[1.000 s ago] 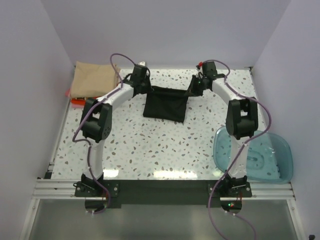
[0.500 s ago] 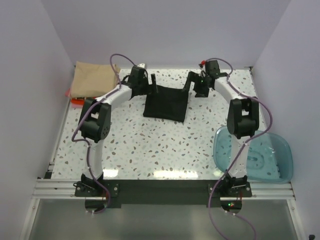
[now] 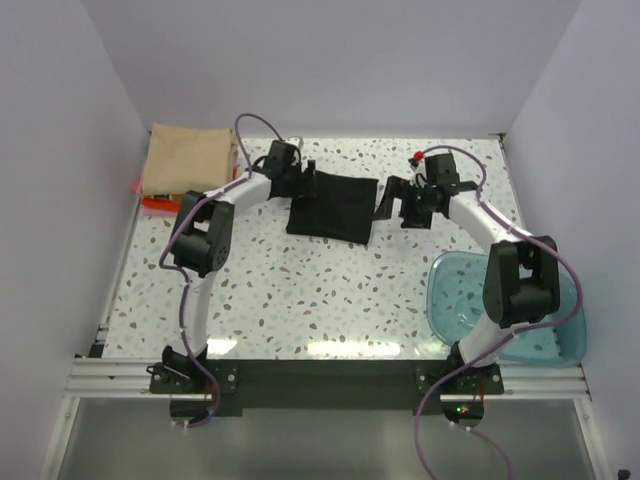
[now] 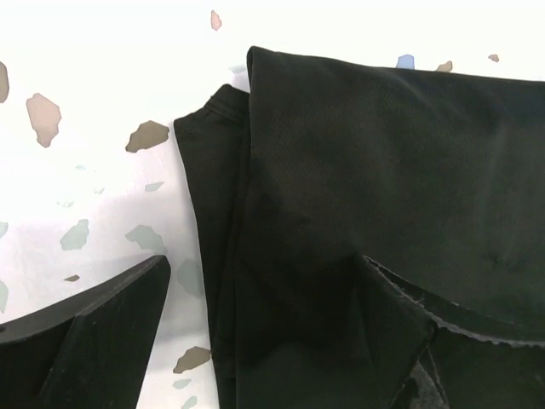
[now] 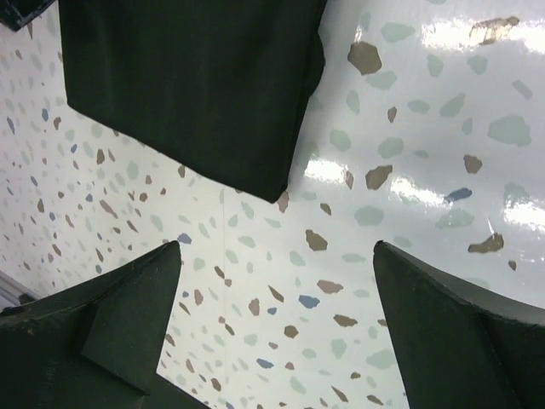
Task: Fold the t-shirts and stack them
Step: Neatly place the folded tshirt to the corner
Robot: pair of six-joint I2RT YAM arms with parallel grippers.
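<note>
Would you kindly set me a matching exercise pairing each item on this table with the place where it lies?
Things:
1. black t-shirt
2. tan t-shirt
3. teal bowl

Places:
A. near right
B. far left corner
C. far centre

Pairs: 1-C; 2-B; 3-A

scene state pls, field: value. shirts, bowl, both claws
black t-shirt: folded, far centre
tan t-shirt: folded, far left corner
red-orange t-shirt: only an edge shows, at tan one's near side
teal bowl: near right
left claw: open, straddling black t-shirt's left edge
right claw: open, empty, beside black t-shirt's corner
</note>
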